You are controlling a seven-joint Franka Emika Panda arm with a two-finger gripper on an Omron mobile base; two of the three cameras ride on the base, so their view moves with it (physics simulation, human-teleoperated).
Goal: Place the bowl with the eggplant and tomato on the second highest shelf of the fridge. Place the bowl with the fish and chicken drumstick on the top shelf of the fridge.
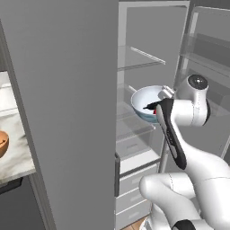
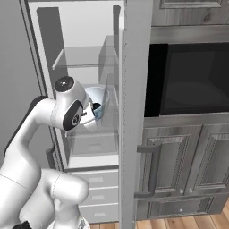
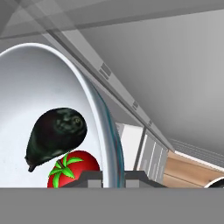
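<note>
The gripper (image 3: 113, 178) is pinched on the rim of the bowl (image 1: 147, 101), holding it tilted inside the open fridge (image 2: 85, 67), near the second highest shelf (image 1: 134, 117). The glossy rim looks slippery; the eggplant (image 3: 56, 135) and tomato (image 3: 74, 169) can roll, so level it.

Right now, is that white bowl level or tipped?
Tipped. The bowl shows its inside sideways, with eggplant and tomato settled low by the gripper pinching its rim.

Tomato (image 3: 72, 171) cut by bottom edge in hand view; bowl (image 3: 52, 96) cut at left. Orange bowl (image 1: 2, 143) half off left edge. Gripper (image 3: 113, 177) tips mostly hidden.
</note>
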